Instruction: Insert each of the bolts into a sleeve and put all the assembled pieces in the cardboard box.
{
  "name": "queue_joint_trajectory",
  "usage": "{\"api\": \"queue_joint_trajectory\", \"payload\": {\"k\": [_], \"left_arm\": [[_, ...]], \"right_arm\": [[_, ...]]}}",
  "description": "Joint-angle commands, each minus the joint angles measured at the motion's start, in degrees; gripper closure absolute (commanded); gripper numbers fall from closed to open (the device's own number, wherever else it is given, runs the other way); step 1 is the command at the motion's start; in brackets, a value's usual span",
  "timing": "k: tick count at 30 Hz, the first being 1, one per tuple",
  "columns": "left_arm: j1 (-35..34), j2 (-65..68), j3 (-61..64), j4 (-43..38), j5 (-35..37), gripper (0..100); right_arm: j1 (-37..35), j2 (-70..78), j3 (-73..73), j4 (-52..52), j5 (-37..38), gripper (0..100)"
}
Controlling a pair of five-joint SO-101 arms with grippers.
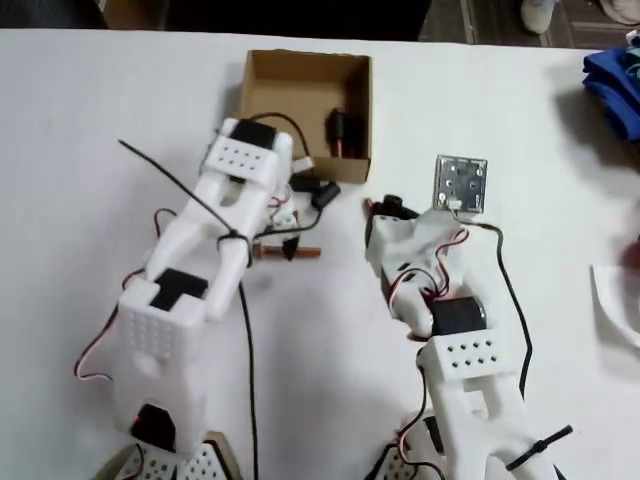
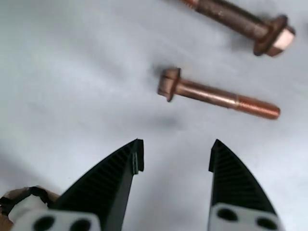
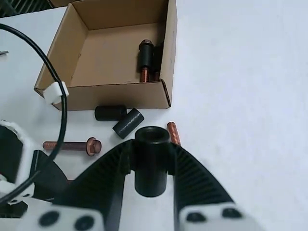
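The sleeve (image 3: pixel 151 168) sits right between the fingers of the right gripper (image 3: pixel 151 147), which pinches the black tube by its sides. Its long axis runs crosswise to the squeeze, and the open bore faces the wrist camera. A copper threaded tip (image 3: pixel 173 133) peeks out just past one finger, and I can't tell whether it belongs to a bolt on the table.

Over on the other side, the left gripper (image 2: pixel 177 143) hangs with its fingers spread wide and nothing between them. The nearest bolt (image 2: pixel 219 95) lies flat on the table (image 2: pixel 72 72) just ahead of the fingertips. It is broadside to the gap, with the flanged head off one fingertip and the threads trailing past the other. A second bolt (image 2: pixel 238 21) lies farther out, beyond the first.

My read is that this is the pick-up for the next pairing. The left gripper likely needs to turn at the wrist so its fingers straddle the shank rather than close on the ends. Then it can drop, grip, and bring the threaded end to that waiting bore.

Ahead of the right gripper's fingertips lie two loose sleeves (image 3: pixel 109 113) (image 3: pixel 128 123). Just beyond them is the cardboard box (image 3: pixel 120 94), with two assembled pieces (image 3: pixel 146 60) already inside. Another bolt (image 3: pixel 72 144) lies off to the side of the fingers.
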Motion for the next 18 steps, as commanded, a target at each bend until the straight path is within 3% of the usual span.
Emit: {"api": "queue_joint_trajectory", "payload": {"k": [1, 3, 10, 18], "left_arm": [[1.49, -0.35, -1.71, 1.14, -0.44, 76], [1.23, -0.53, -2.33, 0.62, 0.79, 76], [-0.09, 3.25, -4.62, -1.05, 18.73, 76], [-0.62, 8.97, -7.16, -0.79, 19.87, 76]], "right_arm": [[0.75, -2.07, -0.26, -1.27, 0.62, 98.0], [0.75, -2.07, -0.26, -1.27, 0.62, 98.0], [0.75, -1.71, -0.35, -1.54, 0.62, 98.0], [0.75, -1.71, -0.35, -1.54, 0.62, 98.0]]}}
